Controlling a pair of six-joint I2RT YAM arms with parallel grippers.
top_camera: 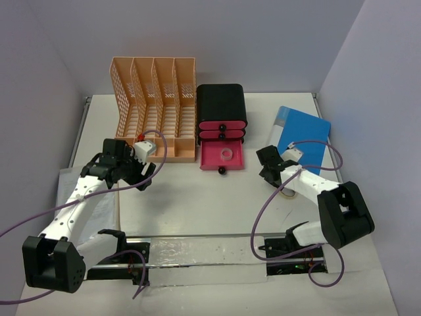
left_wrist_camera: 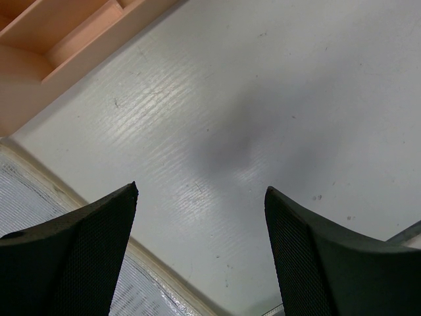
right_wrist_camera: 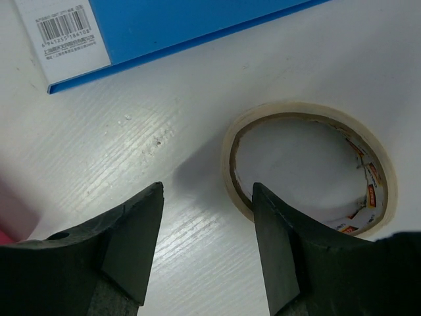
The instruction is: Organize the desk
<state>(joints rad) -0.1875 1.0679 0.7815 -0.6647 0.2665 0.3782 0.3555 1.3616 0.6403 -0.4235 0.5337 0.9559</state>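
Desk (top_camera: 197, 204): white tabletop filling the workspace, both arms mounted at its near edge. Partly ordered, in my judgement.

In place: a peach lattice file rack (top_camera: 154, 105) stands upright at the back left. Just beside it on the right is a black drawer box (top_camera: 222, 105) with pink drawers. Its bottom drawer (top_camera: 214, 161) is pulled out, and a small pale ring (top_camera: 227, 155) lies inside.

Outstanding: a roll of clear tape (right_wrist_camera: 299, 110) lies flat and loose on the tabletop at the right, near the corner of a blue folder (top_camera: 306, 131), which lies flat and not in the rack. A translucent sheet (left_wrist_camera: 26, 204) lies at the left edge, also unfiled. The open drawer is not yet shut. I judge the tape roll to be the item in hand, with the folder and sheet to follow.

Right gripper (right_wrist_camera: 207, 191): low over the desk at the tape roll. Jaws moderately apart and holding nothing. The roll's near rim sits at the inner edge of one finger (right_wrist_camera: 276, 250), with bare tabletop across the rest of the gap. Whether that finger touches the rim cannot be told.

Left gripper (left_wrist_camera: 200, 187): jaws wide apart and empty, over bare tabletop between the file rack's base and the sheet. It touches nothing visible.
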